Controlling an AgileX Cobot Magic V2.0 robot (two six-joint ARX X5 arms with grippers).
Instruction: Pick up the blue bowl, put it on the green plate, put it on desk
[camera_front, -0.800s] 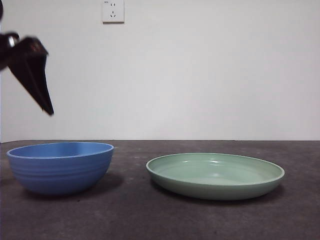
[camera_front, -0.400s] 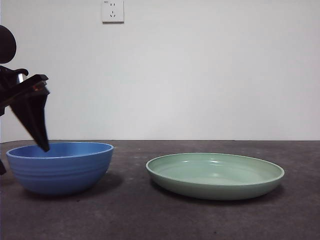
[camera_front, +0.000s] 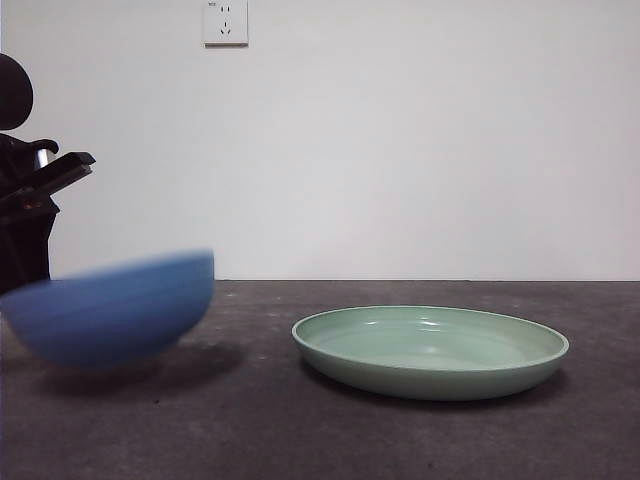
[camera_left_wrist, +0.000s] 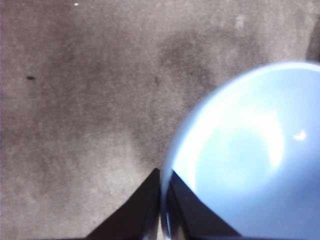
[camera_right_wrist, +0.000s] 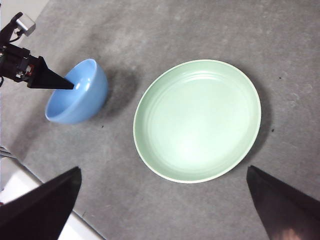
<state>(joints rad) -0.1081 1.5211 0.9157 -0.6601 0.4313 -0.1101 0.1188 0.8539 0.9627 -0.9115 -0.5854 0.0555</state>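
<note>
Gripping the bowl (camera_front: 110, 310) by its rim, left gripper (camera_left_wrist: 162, 200) is pinched closed, tilting it clear of the desk (camera_front: 330, 430) for carrying. Plate (camera_front: 430, 350) waits empty beside it. Right gripper (camera_right_wrist: 165, 200) hangs spread wide, holding nothing.

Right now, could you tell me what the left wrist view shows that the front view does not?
Only the left wrist view shows the left gripper shut on the blue bowl with its rim pinched between the jaws. Only the front view shows the green plate, empty, and a wall socket. Both show the bowl and the desk.
</note>
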